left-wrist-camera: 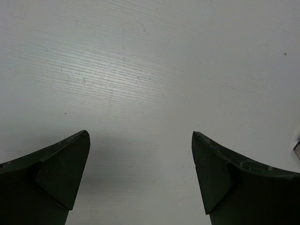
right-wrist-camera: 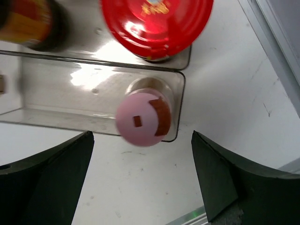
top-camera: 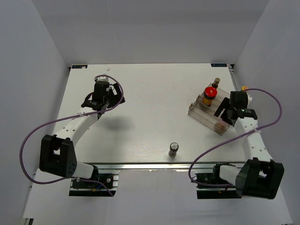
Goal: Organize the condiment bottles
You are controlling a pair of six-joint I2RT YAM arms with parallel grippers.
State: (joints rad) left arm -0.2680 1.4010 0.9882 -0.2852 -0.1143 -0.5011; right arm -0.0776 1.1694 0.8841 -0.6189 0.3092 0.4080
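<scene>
Just off the near corner of the clear stepped plastic rack (right-wrist-camera: 65, 93), the right gripper (right-wrist-camera: 141, 140) hangs with its two dark fingers (right-wrist-camera: 51, 183) spread wide, closed on nothing. Just beyond the fingertips stands the small shaker with the round pink cap (right-wrist-camera: 139, 120). It is upright in the rack's outer trough, the one nearest the gripper, at that trough's end corner. On the rack's next step, directly behind the shaker, stands the dark jar with the glossy red lid (right-wrist-camera: 157, 23). Further along that step is a second red-lidded jar with a yellow-and-red label (right-wrist-camera: 28, 23), blurred at the edge of the wrist view.

From above, the rack lies slantwise on the right half of the white table (top-camera: 150, 89). The second red-lidded jar is on the rack's far side, a slim bottle is just past it, and the pink cap is at the rack's near corner beside the gripper.

Well apart from the rack, to its left and toward the table's near edge, a dark shaker with a grey cap (top-camera: 174, 149) stands upright, alone. Far to the rack's left, the left gripper (left-wrist-camera: 140, 136) hovers over bare tabletop, its fingers (left-wrist-camera: 56, 183) parted too.
</scene>
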